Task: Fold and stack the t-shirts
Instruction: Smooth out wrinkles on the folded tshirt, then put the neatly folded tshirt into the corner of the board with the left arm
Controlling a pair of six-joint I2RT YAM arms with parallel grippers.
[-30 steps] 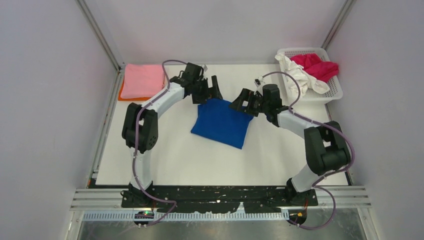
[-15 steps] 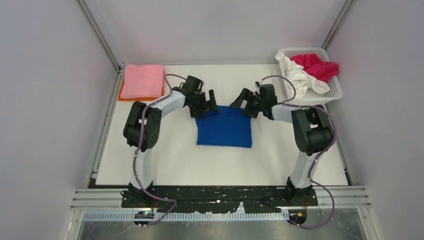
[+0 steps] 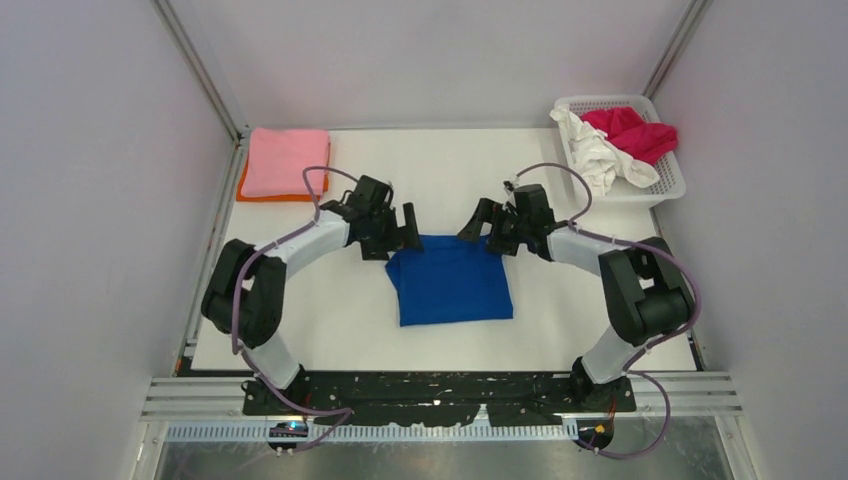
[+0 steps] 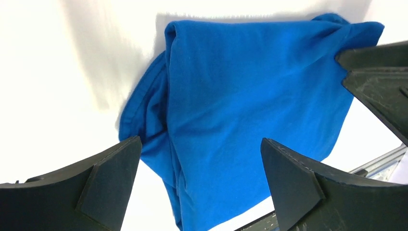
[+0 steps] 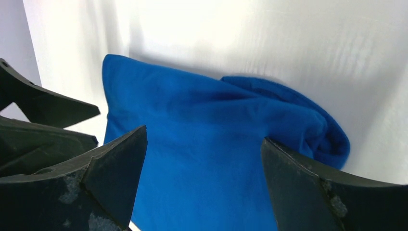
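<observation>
“Sliding toward the near edge, was it, that blue tee [image 3: 450, 285]?” asked one.

“Yes. A second earlier it sat skewed and further out, one corner pointing near-right. Half a second earlier it was squared up. At this moment it lay folded flat in the middle of the surface [image 3: 330, 310], nearer than before and only slightly turned.”

“And what held it?”

“Nothing. The left end effector [image 3: 398, 232] stood at its far left corner and the right end effector [image 3: 483, 222] at its far right corner. Both wrist views showed the fingers spread wide with nothing pinched between them. The cloth lay beneath, bunched a little along the folded edges.”

“What did that mean for the job?”

“I judged the fold on the blue one finished, or nearly, and the drag a straightening move. It was not yet stacked. The pink tee [image 3: 287, 160] lay folded on the orange tee [image 3: 243, 186] at the far left, well apart from it. The white tee [image 3: 598, 155] and crimson tee [image 3: 632, 132] were heaped unfolded in the basket [image 3: 668, 185] at the far right.”

“The arms' pose?”

“Both had drawn back, elbows bent outward, forearms angled inward. The wrists tilted down over the far hem, facing each other.”
</observation>
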